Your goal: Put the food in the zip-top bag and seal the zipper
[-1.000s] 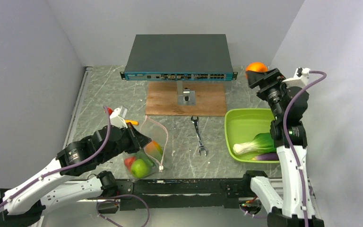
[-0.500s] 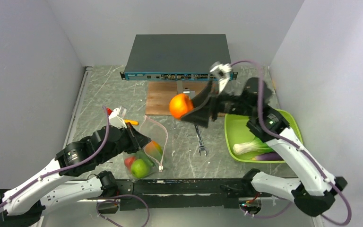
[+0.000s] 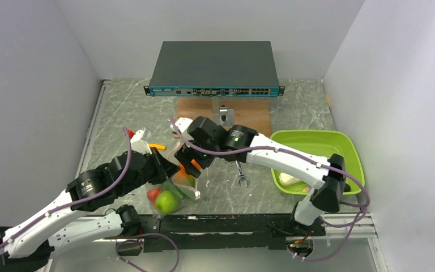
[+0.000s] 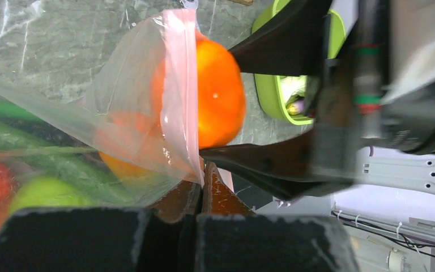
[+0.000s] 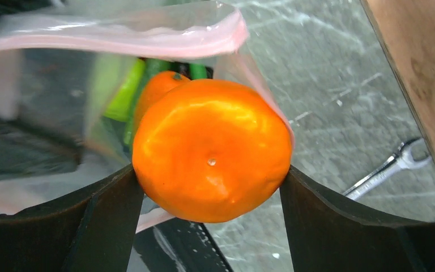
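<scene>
Your right gripper [image 5: 208, 170] clamps the orange [image 5: 212, 133] squarely between both fingers, at the mouth of the bag [image 4: 130, 113], seven o'clock on the table [image 3: 122, 110]. Your left gripper [image 4: 201, 192] pinches its pink edge.

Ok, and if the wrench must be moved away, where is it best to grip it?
Probably at the middle of its shaft, coming straight down from above, jaws across the narrow width. The wrench lies flat on the table, long and thin, so only the shaft's two sides offer parallel faces; the wider heads would likely slip.
</scene>
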Available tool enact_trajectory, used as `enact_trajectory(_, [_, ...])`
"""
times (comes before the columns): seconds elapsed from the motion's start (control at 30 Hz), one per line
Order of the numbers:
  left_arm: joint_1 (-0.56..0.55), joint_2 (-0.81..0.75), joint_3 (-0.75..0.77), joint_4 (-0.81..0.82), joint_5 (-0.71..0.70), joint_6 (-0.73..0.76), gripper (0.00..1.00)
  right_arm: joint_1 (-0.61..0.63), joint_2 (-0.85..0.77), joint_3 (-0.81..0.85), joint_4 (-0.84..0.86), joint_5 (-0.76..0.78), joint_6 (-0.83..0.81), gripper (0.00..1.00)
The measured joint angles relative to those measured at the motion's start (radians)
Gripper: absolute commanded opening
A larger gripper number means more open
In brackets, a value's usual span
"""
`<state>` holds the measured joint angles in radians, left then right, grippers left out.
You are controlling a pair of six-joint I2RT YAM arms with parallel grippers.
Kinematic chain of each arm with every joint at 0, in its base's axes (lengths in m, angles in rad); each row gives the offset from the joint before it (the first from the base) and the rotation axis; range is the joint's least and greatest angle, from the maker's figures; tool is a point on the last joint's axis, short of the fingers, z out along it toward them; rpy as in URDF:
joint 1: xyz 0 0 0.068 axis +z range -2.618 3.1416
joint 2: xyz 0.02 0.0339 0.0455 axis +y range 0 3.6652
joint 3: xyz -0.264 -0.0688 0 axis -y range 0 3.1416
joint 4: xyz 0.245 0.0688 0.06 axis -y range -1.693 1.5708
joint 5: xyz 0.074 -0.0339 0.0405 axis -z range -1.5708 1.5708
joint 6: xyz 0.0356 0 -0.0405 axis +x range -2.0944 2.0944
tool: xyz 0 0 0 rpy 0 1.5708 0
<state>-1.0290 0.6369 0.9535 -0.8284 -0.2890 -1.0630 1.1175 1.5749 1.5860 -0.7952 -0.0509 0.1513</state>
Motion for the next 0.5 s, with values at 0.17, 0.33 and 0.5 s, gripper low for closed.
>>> enact_trajectory(0.17, [0.0, -0.005, 0.0, -0.001, -0.004, 0.0, 0.0, 0.033, 0.052, 0.006, -0.044, 0.119, -0.019, 0.4])
enact_trajectory(0.33, [0.0, -0.018, 0.0, 0.0, -0.013, 0.0, 0.0, 0.035, 0.073, 0.071, -0.052, 0.154, -0.017, 0.65])
enact_trajectory(0.5, [0.0, -0.019, 0.0, 0.0, -0.016, -0.001, 0.0, 0.035, 0.091, 0.141, -0.049, 0.101, -0.005, 0.86])
